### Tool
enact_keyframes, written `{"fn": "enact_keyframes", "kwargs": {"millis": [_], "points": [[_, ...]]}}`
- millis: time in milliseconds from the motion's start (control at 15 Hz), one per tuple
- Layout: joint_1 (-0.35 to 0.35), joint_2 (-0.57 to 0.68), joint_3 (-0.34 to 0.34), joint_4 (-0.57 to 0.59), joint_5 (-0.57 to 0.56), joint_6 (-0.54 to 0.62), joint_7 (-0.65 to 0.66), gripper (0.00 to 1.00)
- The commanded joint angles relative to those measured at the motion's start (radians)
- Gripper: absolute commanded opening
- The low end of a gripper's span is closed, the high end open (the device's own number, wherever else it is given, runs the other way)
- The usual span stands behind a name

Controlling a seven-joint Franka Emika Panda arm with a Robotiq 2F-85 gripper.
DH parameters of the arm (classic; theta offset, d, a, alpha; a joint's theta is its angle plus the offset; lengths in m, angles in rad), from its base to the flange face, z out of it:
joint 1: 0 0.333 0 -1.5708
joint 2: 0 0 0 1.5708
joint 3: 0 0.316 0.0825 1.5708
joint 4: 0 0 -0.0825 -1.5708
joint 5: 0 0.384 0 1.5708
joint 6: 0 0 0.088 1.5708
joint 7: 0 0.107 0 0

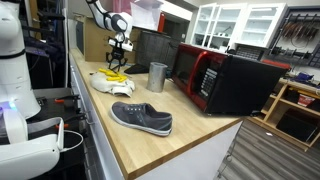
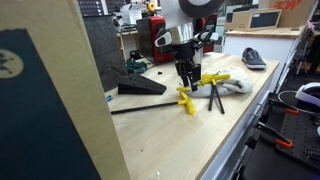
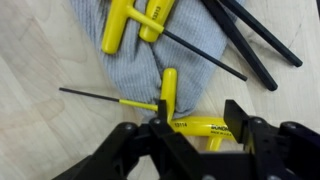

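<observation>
Gripper [image 3: 197,120] low at the edge of a grey cloth [image 3: 105,55], jaws half-wide astride a yellow T-handle hex key [image 3: 205,128] lying there; only straddling, not gripping. More yellow hex keys [image 3: 135,25] on the cloth, with black rods [image 3: 250,40] just beside it.

Workshop (pegboard tools [image 1: 300,35], wooden workbench [image 1: 200,125])

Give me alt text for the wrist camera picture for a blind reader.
A black gripper hangs open over a yellow tool handle and a grey cloth. More yellow-handled keys lie on the cloth, with black rods beside it on a wooden table.
</observation>
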Motion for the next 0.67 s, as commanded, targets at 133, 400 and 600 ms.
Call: {"fn": "enact_keyframes", "kwargs": {"millis": [133,400,600], "points": [[0.012,-0.012,0.006,-0.019,-0.046,0.081,0.073,1.00],[0.015,0.003,0.003,-0.016,-0.074,0.124,0.112,0.75],[0.015,0.016,0.001,-0.016,-0.102,0.152,0.142,0.55]]}}
